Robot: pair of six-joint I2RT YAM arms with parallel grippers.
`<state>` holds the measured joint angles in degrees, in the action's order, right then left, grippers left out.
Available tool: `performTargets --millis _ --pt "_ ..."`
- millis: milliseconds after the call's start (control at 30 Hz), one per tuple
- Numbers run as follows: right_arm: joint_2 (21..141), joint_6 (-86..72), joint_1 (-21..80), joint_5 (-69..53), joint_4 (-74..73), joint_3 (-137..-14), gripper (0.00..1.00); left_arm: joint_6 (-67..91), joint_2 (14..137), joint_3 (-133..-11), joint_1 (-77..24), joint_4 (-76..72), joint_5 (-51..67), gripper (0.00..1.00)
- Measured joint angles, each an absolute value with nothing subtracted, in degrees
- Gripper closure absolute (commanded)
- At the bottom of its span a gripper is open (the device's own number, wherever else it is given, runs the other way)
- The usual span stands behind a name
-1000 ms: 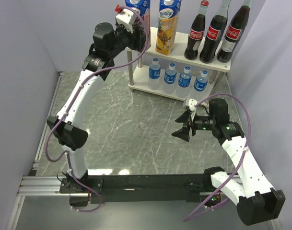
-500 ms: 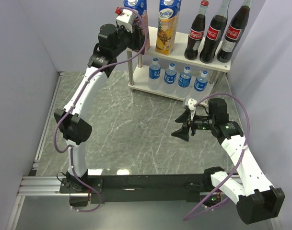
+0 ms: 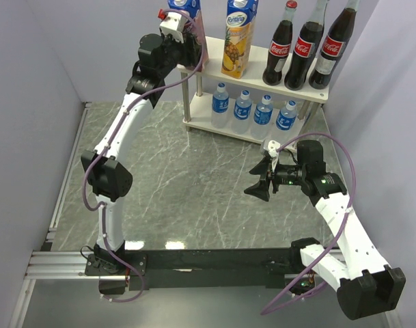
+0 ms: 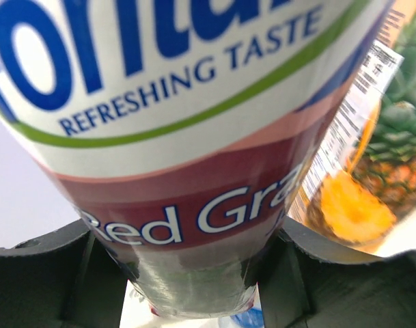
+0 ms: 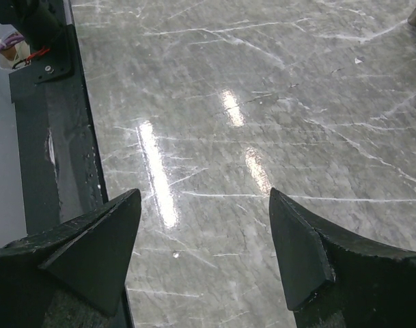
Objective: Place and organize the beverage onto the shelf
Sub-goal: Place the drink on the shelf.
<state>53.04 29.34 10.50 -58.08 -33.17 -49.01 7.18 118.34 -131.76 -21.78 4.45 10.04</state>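
Grape carton (image 4: 194, 171) roughly upright, top skyward, clamped between left fingers (image 4: 44, 273); right fingers (image 5: 91, 246) wide apart, empty.

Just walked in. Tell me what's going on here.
The left gripper is shut on the red grape carton at the left end of the shelf's top board, beside the pineapple carton. Three Coca-Cola bottles also stand up there; four water bottles line the lower board. The right gripper hangs open and empty above the table.
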Motion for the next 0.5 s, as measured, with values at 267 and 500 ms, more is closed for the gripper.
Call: performTargets --millis 267,500 --pt "53.2 29.2 10.5 -58.1 -32.9 -48.6 0.18 6.2 120.5 -133.4 -22.3 2.5 8.9 0.45" --pt "53.4 29.2 10.5 -58.0 -32.9 -48.6 0.18 2.0 121.1 -134.0 -24.1 2.2 6.5 0.43"
